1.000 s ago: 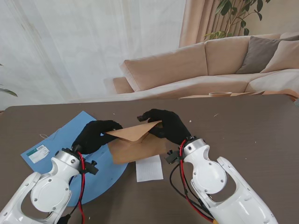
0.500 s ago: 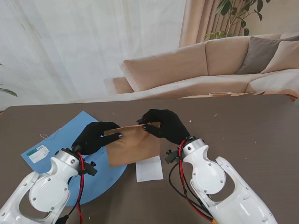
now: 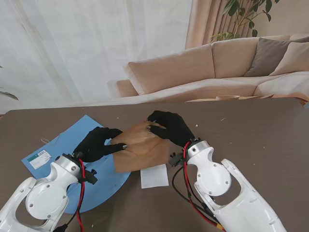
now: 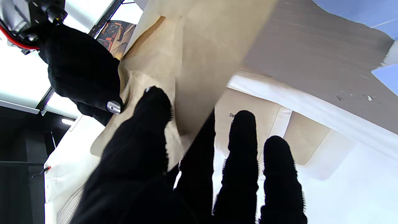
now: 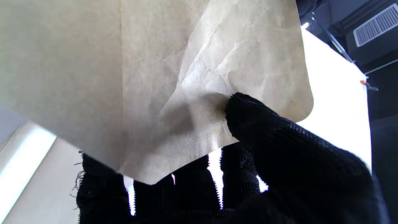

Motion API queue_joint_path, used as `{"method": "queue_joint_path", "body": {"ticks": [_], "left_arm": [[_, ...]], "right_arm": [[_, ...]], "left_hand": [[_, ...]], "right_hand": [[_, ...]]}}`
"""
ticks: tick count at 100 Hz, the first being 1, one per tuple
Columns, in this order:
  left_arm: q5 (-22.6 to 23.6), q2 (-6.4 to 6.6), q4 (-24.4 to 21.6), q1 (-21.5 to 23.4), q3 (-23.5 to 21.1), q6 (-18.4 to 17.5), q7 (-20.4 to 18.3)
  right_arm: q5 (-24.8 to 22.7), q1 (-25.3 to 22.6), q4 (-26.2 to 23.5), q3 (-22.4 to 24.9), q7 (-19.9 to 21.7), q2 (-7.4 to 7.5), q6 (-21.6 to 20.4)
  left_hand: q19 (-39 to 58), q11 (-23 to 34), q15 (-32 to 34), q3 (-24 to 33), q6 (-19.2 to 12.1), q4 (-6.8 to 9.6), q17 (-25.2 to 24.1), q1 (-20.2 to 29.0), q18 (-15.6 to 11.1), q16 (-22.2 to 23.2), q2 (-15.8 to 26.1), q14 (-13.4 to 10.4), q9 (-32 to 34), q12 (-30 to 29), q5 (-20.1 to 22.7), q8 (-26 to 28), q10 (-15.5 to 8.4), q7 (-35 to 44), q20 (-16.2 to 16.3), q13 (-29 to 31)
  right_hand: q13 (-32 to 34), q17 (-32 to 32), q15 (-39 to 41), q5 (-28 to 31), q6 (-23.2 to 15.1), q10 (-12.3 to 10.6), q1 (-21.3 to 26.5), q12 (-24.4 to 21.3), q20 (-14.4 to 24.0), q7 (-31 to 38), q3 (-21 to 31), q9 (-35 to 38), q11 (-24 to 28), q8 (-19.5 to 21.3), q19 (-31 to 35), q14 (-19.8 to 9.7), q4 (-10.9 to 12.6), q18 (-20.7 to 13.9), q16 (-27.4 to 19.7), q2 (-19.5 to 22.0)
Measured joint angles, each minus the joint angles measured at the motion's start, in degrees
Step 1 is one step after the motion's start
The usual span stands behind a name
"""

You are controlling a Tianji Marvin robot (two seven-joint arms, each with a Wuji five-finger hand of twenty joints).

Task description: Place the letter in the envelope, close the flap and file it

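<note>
A brown paper envelope [image 3: 140, 149] lies tilted between my two black-gloved hands, its far edge raised. My left hand [image 3: 99, 142] pinches its left edge, thumb on top [image 4: 146, 130], other fingers beneath. My right hand [image 3: 168, 126] grips the far right part of the envelope [image 5: 186, 77], thumb pressed on the creased flap, fingers behind it. The flap stands open, up from the envelope body. A white letter sheet [image 3: 154, 175] lies on the table just nearer to me than the envelope, outside it.
A blue folder [image 3: 79, 145] with a white label [image 3: 38, 158] lies on the dark table [image 3: 251, 140] under my left hand. A beige sofa [image 3: 217, 67] stands beyond the table's far edge.
The flap was folded down over the envelope a second ago; now it stands up, open. Both hands have shifted slightly with it.
</note>
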Motion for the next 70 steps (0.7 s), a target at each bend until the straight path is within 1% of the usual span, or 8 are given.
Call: {"method": "queue_joint_path", "body": {"ticks": [9,17,27,41,52,56,63,70], "left_arm": [[-1.77,0.08,0.0,0.1,-0.08,-0.17,-0.39],[-3.74,0.07,-0.02,0.19,0.07,-0.17,-0.16],[-2.51,0.0,-0.12,0.24,0.24,-0.15,0.39],[-1.55,-0.03,-0.16,0.21,0.29,-0.16,0.61],[-2.06,-0.01,-0.38,0.2,0.12,0.11,-0.3],[-2.35,0.02,-0.57,0.2,-0.03,0.47,-1.05],[-3.23,0.07,-0.95,0.2,-0.26,1.69,-2.16],[-3.57,0.1,-1.14,0.11,-0.25,3.19,-2.17]], "right_arm": [[-0.71,0.08,0.0,0.01,-0.15,0.0,0.26],[-1.02,0.13,0.01,0.01,-0.24,0.0,0.29],[-1.05,0.18,0.06,-0.02,-0.24,0.01,0.25],[-1.46,0.2,0.09,-0.02,-0.21,0.03,0.15],[-2.13,0.14,0.08,0.11,-0.03,0.08,0.03],[-2.14,0.03,0.0,0.3,0.44,0.14,-0.06],[-2.18,-0.27,-0.39,0.79,1.73,0.37,-0.13],[-2.6,-0.72,-1.03,1.3,2.85,0.68,-0.14]], "left_hand": [[-0.5,3.15,-0.44,-1.7,0.04,0.0,-0.32,-0.54,0.0,0.02,0.41,0.01,-1.03,-3.56,0.16,0.47,0.03,-0.02,0.07,-0.6],[-0.98,3.34,-0.4,-3.33,0.08,0.0,-0.34,1.8,0.0,0.59,3.89,0.26,0.0,-3.57,0.98,0.47,0.09,0.71,0.17,-0.6],[-0.98,4.59,0.92,-3.02,0.8,0.0,0.65,2.79,0.0,0.77,3.93,0.6,2.65,-3.53,1.48,0.26,0.77,1.35,0.82,0.79],[3.15,8.27,5.16,-2.03,2.95,0.0,4.14,4.82,0.29,1.38,3.93,1.43,6.03,-3.6,2.21,-0.82,1.65,1.59,2.23,6.33],[6.41,12.53,9.17,-1.62,4.6,0.0,5.85,5.01,1.04,2.37,3.93,1.56,6.05,-3.58,2.1,2.8,2.24,4.29,2.25,7.33],[7.52,14.51,10.75,-1.33,5.31,0.0,6.02,5.03,1.05,3.17,3.93,1.58,6.05,-2.93,1.99,4.95,2.29,5.1,2.25,7.33],[9.2,16.77,12.71,-0.34,6.23,0.0,6.61,5.03,1.05,4.24,3.93,1.74,6.05,-2.04,1.74,7.85,2.96,6.26,2.29,8.31],[10.1,18.0,13.66,2.23,7.19,0.0,6.9,4.16,1.09,4.44,3.91,2.02,6.05,-1.28,1.73,10.11,3.67,6.31,2.29,8.7]], "right_hand": [[0.06,0.26,0.11,0.0,0.04,0.01,0.01,0.28,0.0,0.0,0.04,0.0,0.58,0.46,0.01,0.0,0.0,0.01,0.03,0.0],[0.29,0.41,0.6,0.0,0.05,0.02,0.01,0.3,0.01,0.0,0.08,0.0,0.59,0.66,0.12,0.0,0.0,0.02,0.03,0.0],[0.31,0.45,0.62,0.0,0.05,0.09,0.01,0.33,0.01,0.0,0.08,0.0,0.67,0.67,0.62,0.0,0.0,0.02,0.03,0.0],[0.31,0.46,0.62,0.0,0.07,0.09,0.01,0.22,0.01,-0.38,0.08,0.0,0.53,0.62,0.63,0.0,0.0,0.02,0.04,0.0],[-0.09,-0.76,-2.11,-1.75,0.87,-0.44,-1.99,-1.53,-0.04,-2.15,0.54,-0.45,-2.97,-4.57,0.47,0.0,0.0,0.02,-0.71,-0.1],[-1.38,-1.78,-4.09,-3.86,1.7,-0.69,-3.45,-2.77,-0.09,-3.81,0.64,-1.99,-4.57,-6.93,-0.19,0.01,0.06,0.02,-1.37,-0.49],[-4.43,-4.09,-8.68,-4.83,3.49,-1.02,-7.07,-4.86,-0.16,-10.81,0.51,-6.2,-7.52,-7.4,-2.29,0.01,0.48,-0.05,-2.31,-0.57],[-9.36,-7.42,-14.56,-8.3,5.25,-1.05,-11.37,-7.9,-0.93,-22.76,-1.86,-12.57,-11.39,-3.5,-6.51,0.01,1.92,-0.12,-4.42,0.33]]}}
